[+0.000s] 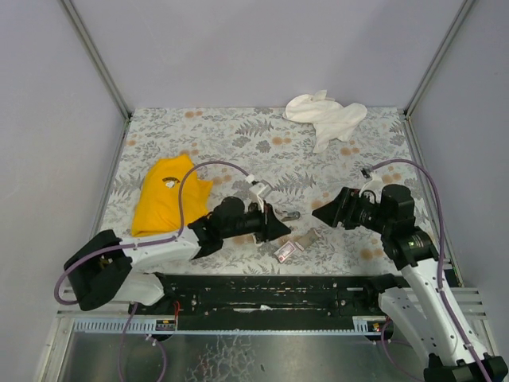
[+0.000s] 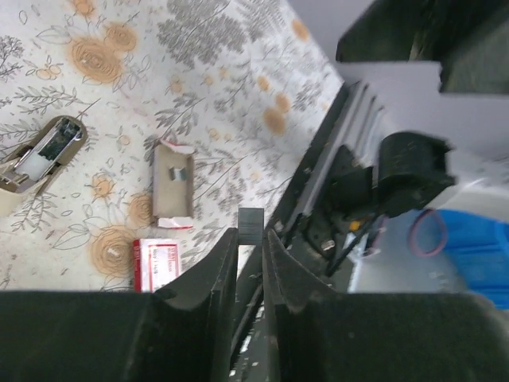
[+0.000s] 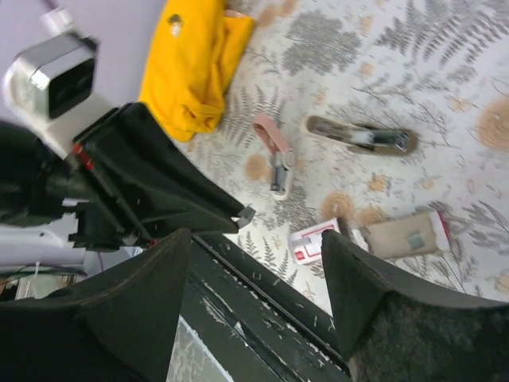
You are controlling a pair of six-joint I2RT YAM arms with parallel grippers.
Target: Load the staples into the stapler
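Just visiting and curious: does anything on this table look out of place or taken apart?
Yes. The red box sleeve and its grey-brown tray lie separately, the tray slid fully out. The pink stapler looks hinged open, metal channel showing. The left jaws pinch a small grey strip.

Yellow cloth (image 1: 167, 200), floral table (image 1: 238, 131) — pink stapler (image 3: 270, 137)

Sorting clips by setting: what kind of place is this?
Likely a robot lab test cell: plain grey panels in metal framing enclose a floral-covered table, and a left arm and right arm are bolted to a black rail at its near edge.
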